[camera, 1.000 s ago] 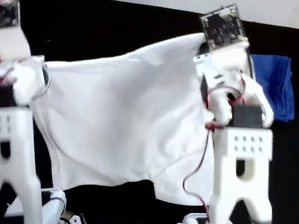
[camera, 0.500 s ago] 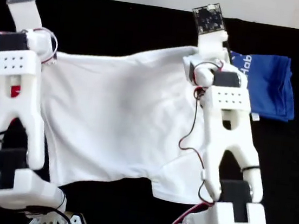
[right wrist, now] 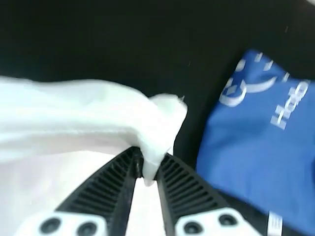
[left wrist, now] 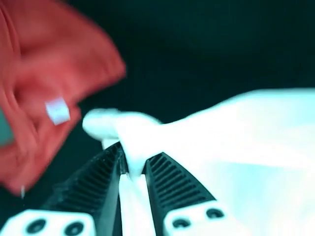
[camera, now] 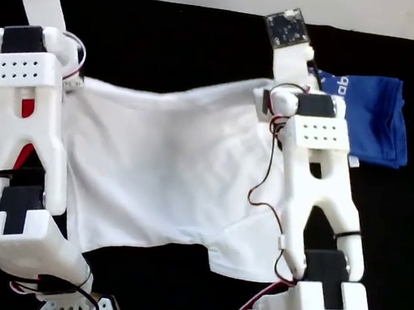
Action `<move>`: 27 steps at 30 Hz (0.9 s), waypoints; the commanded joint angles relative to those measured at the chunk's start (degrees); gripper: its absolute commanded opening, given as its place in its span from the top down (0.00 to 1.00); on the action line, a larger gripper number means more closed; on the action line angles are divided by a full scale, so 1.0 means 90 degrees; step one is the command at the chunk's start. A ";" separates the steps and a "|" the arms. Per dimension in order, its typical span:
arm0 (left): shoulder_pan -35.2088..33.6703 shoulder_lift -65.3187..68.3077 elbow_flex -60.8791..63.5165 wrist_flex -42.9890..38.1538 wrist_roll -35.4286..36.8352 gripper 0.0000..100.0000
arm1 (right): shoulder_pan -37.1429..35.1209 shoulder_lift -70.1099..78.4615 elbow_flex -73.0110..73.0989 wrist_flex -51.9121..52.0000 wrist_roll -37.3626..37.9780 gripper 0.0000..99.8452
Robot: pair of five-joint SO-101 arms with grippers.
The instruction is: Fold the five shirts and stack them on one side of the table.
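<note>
My left pincer (left wrist: 132, 166) is pinching a bunched corner of the white shirt (left wrist: 236, 132), its ribbed black fingers (left wrist: 172, 182) pressing together on the cloth. My right pincer (right wrist: 147, 169) is doing the same at the shirt's other far corner, squeezing a fold of white fabric that is poking up past its fingertips.

Between my two grips the white shirt is spreading across the middle of the black table (camera: 168, 37). Its far edge is running from one pincer to the other and dipping a little in between. Its near edge is lying uneven toward my bases, and my two arms are reaching out over its sides.

A crumpled red shirt (left wrist: 44, 73) is lying just beyond my left pincer, at the left side of the table. A folded blue shirt (right wrist: 256, 147) with white print is lying near my right pincer on the right side. A strip of dark table is showing between it and the corner I am holding.
</note>
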 commanded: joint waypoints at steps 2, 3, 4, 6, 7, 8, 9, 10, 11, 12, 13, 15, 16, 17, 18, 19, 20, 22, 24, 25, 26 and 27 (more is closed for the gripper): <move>0.0054 -0.0044 0.0034 0.1094 0.0020 0.99 | -0.0034 -0.0513 -0.0317 0.1216 -0.0039 0.99; 0.0054 -0.0073 0.0142 0.1270 0.0010 0.99 | -0.0034 -0.0542 -0.0317 0.1480 -0.0039 0.99; 0.0054 -0.0093 0.0249 0.1436 0.0010 0.99 | -0.0034 -0.0571 -0.0317 0.1705 -0.0039 0.99; 0.0063 -0.0103 0.0405 0.1739 0.0000 0.99 | -0.0034 -0.0620 -0.0308 0.2007 -0.0039 0.99; 0.0063 -0.0103 0.0484 0.1807 -0.0029 0.99 | -0.0034 -0.0659 -0.0308 0.2164 -0.0039 0.99; 0.0044 -0.0112 0.0591 0.1827 -0.0098 0.99 | -0.0034 -0.0718 -0.0308 0.2349 -0.0039 0.99; 0.0034 -0.0190 0.0728 0.1836 -0.0195 0.99 | -0.0054 -0.0796 -0.0298 0.2584 -0.0039 0.99; -0.0005 -0.0327 0.0923 0.1836 -0.0293 0.99 | -0.0063 -0.0884 -0.0298 0.2818 -0.0039 0.99; -0.0034 -0.0523 0.1177 0.1836 -0.0361 0.99 | -0.0063 -0.0972 -0.0269 0.3033 -0.0039 0.99; -0.0034 -0.0777 0.1451 0.1836 -0.0449 0.99 | -0.0044 -0.1079 -0.0161 0.3179 -0.0039 0.99; -0.0034 -0.1050 0.1753 0.1836 -0.0518 0.99 | -0.0044 -0.1226 -0.0015 0.3267 -0.0029 0.99; -0.0024 -0.1675 0.2457 0.1817 -0.0684 0.99 | -0.0034 -0.1617 0.0532 0.3287 0.0137 0.99; -0.0024 -0.1968 0.2828 0.1758 -0.0742 0.99 | -0.0034 -0.1861 0.0904 0.3248 0.0215 0.99; -0.0024 -0.2252 0.3219 0.1670 -0.0762 0.99 | -0.0034 -0.2154 0.1294 0.3170 0.0264 0.99; -0.0024 -0.2505 0.3619 0.1534 -0.0762 0.99 | -0.0034 -0.2476 0.1714 0.3053 0.0274 0.99; -0.0024 -0.2740 0.4000 0.1436 -0.0762 0.99 | -0.0015 -0.2799 0.2144 0.2945 0.0293 0.99; -0.0015 -0.2965 0.4381 0.1328 -0.0762 0.99 | 0.0054 -0.3160 0.2593 0.2847 0.0391 0.99; -0.0015 -0.3346 0.5006 0.1192 -0.0762 0.99 | 0.0171 -0.3795 0.3346 0.2672 0.0635 0.99; -0.0015 -0.3629 0.5504 0.1045 -0.0762 0.99 | 0.0415 -0.4322 0.3932 0.2623 0.0869 0.99; -0.0015 -0.3736 0.5719 0.0996 -0.0762 0.99 | 0.0532 -0.4537 0.4186 0.2613 0.0987 0.99; -0.0005 -0.3805 0.5905 0.0977 -0.0762 0.99 | 0.0640 -0.4723 0.4430 0.2613 0.1104 0.99; 0.0034 -0.3853 0.6081 0.0977 -0.0762 0.99 | 0.0718 -0.4879 0.4664 0.2632 0.1201 0.99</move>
